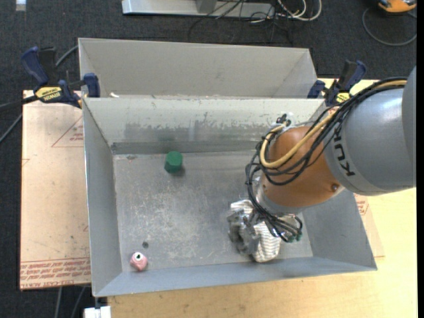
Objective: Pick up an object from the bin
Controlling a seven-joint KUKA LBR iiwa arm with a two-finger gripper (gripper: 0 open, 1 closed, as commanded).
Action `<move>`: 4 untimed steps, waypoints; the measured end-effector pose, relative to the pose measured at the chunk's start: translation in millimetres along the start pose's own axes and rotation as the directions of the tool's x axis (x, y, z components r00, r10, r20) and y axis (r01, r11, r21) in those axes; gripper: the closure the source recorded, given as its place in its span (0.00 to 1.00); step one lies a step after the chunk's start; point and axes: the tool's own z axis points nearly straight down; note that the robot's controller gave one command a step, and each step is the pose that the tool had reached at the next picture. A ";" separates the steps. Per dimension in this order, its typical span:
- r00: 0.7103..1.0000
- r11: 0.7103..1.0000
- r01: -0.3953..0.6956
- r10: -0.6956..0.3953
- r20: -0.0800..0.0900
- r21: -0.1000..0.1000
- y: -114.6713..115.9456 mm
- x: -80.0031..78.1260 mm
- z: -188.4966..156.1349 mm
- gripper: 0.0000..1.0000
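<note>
Down in the lower right of the grey metal bin (199, 121), the end effector (255, 236) sits low against the floor, close to the front wall. From where I stand it is a pale grey and white tangle, and I cannot tell whether it is open or closed, or whether anything is caught in it. The rounded orange wrist cover (298, 167) hangs right over it and hides its upper part. A loop of black and yellow cables (286, 225) crosses its right side (which muddles the outline further). The broad grey arm link (381, 144) comes in from the right and is cut off by the frame edge; it also hides part of the bin's right wall.

Two loose things show plainly. A small green cylindrical block (173, 162) stands upright in the upper middle of the floor, just below the back wall's foot and well apart from the end effector. A small pink and white round piece (138, 262) lies in the lower left corner, nearly touching the front wall; its exact shape is too small to make out.

Between these, the scuffed floor lies bare across the middle and left. The sloping walls close in tightly around the end effector at the front and right.
</note>
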 end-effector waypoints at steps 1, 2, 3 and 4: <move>1.000 1.000 0.005 -0.005 0.002 0.002 -16.9 -7.8 0.0 1.00; 1.000 1.000 -0.025 0.025 0.011 0.006 -111.5 -61.4 -35.1 1.00; 1.000 1.000 0.019 -0.019 -0.002 -0.002 -97.1 -1.3 -11.7 1.00; 0.984 0.984 0.177 -0.177 0.013 0.007 -139.0 2.5 -9.7 0.00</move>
